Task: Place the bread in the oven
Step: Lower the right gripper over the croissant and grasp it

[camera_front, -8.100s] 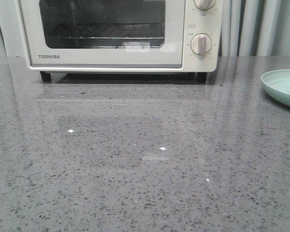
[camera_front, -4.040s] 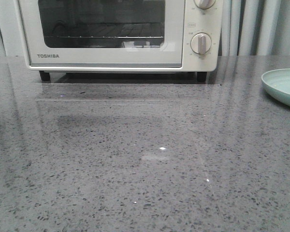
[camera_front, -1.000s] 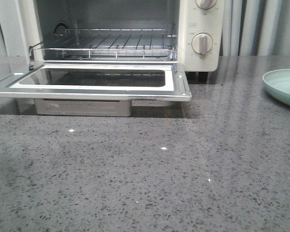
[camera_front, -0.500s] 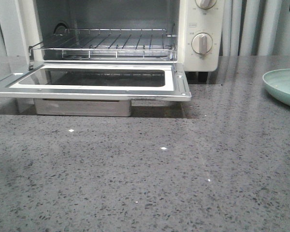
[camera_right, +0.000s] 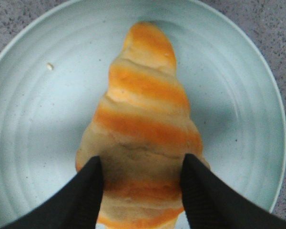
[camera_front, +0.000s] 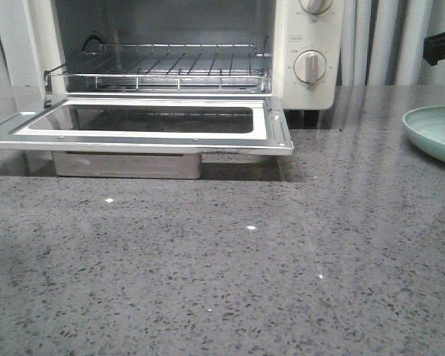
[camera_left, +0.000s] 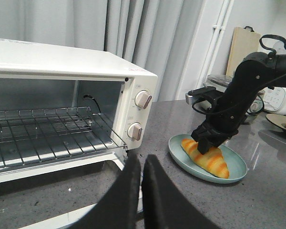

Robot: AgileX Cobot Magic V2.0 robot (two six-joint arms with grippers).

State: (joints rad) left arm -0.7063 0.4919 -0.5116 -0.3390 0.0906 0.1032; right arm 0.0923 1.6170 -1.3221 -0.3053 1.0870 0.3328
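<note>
A glossy orange-and-cream striped croissant-shaped bread (camera_right: 142,129) lay on a pale green round plate (camera_left: 233,168) on the grey speckled counter (camera_front: 222,259), at three o'clock from the cream-white toaster oven (camera_front: 311,52), whose door hung open. The right pincer (camera_right: 142,191) straddled the bread's wide end, black fingers (camera_right: 86,193) touching both sides. The left pincer (camera_left: 142,191) was closed and held nothing.

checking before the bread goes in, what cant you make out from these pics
- Front view: bread mostly not visible; plate cut by the right edge.
- Right wrist view: fingers flank the bread; whether they press it is unclear.
- Left wrist view: oven knob markings too small.
</note>
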